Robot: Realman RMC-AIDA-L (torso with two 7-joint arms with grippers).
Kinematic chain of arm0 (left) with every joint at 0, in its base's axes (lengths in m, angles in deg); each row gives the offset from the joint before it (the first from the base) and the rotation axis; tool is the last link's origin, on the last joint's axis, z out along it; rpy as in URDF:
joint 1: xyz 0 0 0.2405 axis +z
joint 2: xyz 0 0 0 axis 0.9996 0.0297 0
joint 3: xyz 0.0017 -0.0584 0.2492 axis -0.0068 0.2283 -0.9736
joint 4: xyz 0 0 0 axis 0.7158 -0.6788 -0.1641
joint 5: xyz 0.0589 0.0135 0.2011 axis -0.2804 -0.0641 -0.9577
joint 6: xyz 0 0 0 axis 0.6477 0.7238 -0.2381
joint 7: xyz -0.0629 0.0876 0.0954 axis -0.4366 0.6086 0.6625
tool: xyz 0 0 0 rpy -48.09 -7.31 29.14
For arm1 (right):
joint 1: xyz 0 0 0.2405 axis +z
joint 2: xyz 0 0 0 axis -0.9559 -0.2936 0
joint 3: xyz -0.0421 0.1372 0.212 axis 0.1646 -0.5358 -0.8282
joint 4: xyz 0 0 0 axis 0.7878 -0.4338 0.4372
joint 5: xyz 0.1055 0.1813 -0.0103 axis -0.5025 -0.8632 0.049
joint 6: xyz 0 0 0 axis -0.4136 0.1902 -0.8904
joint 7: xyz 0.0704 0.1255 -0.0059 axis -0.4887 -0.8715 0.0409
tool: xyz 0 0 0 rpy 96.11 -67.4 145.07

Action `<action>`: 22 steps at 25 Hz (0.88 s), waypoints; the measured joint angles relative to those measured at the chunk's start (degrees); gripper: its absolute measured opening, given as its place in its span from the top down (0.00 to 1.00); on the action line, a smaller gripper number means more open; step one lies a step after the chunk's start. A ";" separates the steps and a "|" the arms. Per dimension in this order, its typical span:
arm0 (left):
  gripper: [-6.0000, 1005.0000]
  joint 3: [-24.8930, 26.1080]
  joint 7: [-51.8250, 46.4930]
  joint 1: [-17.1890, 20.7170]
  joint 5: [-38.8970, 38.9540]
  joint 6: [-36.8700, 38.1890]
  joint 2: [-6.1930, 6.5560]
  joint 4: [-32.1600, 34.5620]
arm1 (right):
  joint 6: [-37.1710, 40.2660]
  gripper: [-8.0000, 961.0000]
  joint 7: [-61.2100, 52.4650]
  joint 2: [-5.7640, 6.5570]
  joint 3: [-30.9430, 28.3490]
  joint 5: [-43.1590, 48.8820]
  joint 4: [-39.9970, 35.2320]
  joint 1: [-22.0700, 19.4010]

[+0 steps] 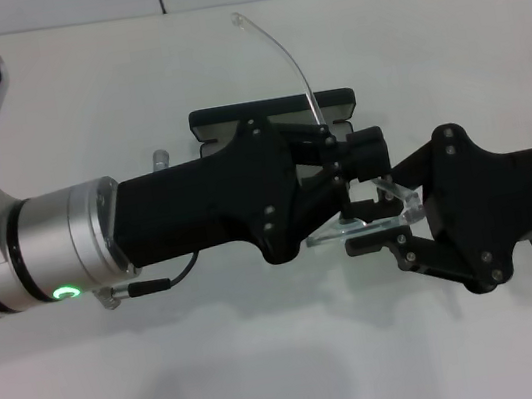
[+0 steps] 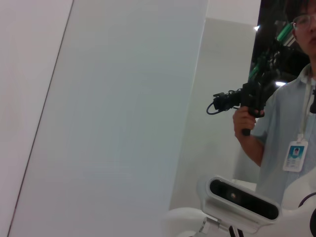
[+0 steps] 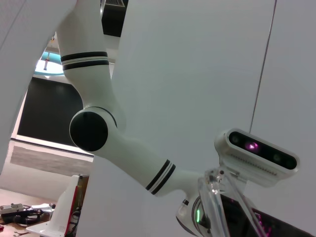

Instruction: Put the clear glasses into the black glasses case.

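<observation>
We are seeing the clear glasses [image 1: 374, 213] held between both grippers above the white table [image 1: 271, 361], one arm sticking up. The left gripper [image 1: 349, 161] and right gripper [image 1: 381, 222] are each clamping the frame. The black glasses case [image 1: 273, 112] is lying mostly hidden behind the left gripper.

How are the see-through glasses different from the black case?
The clear glasses are transparent; the black glasses case is solid black. The glasses are held between the left gripper and right gripper; the case lies on the table behind them. Both are long and narrow.
</observation>
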 joint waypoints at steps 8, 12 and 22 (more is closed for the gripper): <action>0.94 0.04 -0.34 0.00 0.01 0.00 0.20 0.00 | 0.79 0.88 0.06 -0.07 0.01 -0.68 -0.10 -0.18; 0.94 0.12 -0.28 0.04 0.02 0.01 0.20 0.14 | 0.91 0.88 0.08 -0.08 0.03 -0.94 -0.11 -0.29; 0.94 13.17 0.66 2.15 0.06 0.39 0.21 3.96 | 1.92 0.88 0.10 -0.08 -0.07 -0.99 0.01 -1.09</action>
